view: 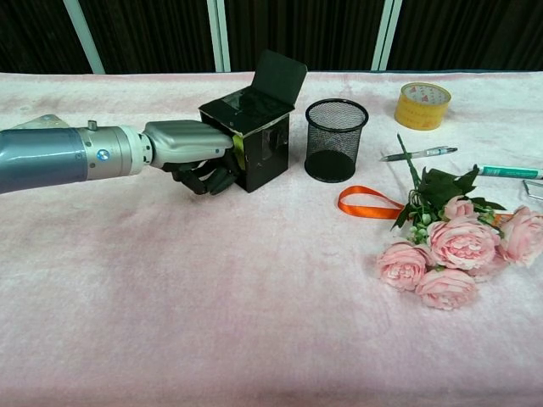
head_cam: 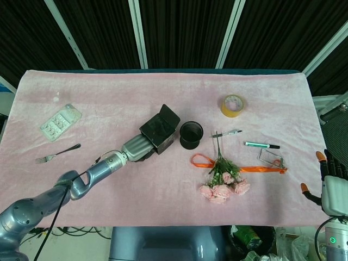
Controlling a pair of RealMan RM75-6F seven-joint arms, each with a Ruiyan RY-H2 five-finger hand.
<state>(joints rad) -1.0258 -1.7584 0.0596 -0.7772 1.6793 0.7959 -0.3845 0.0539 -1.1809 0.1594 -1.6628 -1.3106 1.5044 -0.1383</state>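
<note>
Green fruit (view: pixel 238 149), only a sliver of it showing, sits at the left hand's fingers in the open side of the black box (view: pixel 258 140) near the middle of the bench (head_cam: pixel 109 103). The hand's fingers are curled around the fruit, holding it tight in the box's opening. The box stands with its lid flap tilted up at the back, just beside the black mesh cup (view: pixel 336 140).

From where I stand, doing this well means keeping the grip firm and moving the fruit level through the box's open side; pushing against the box wall would likely shove the light box into the mesh cup.

Further right lie an orange ribbon (view: pixel 363 203), a bunch of pink roses (view: pixel 450 246), a pen (view: pixel 418 154) and a roll of yellow tape (view: pixel 422 104). The right hand (head_cam: pixel 326 179) hangs off the bench's near right corner, fingers spread, holding nothing. A fork (head_cam: pixel 57 153) and a blister pack (head_cam: pixel 60 122) lie far left.
</note>
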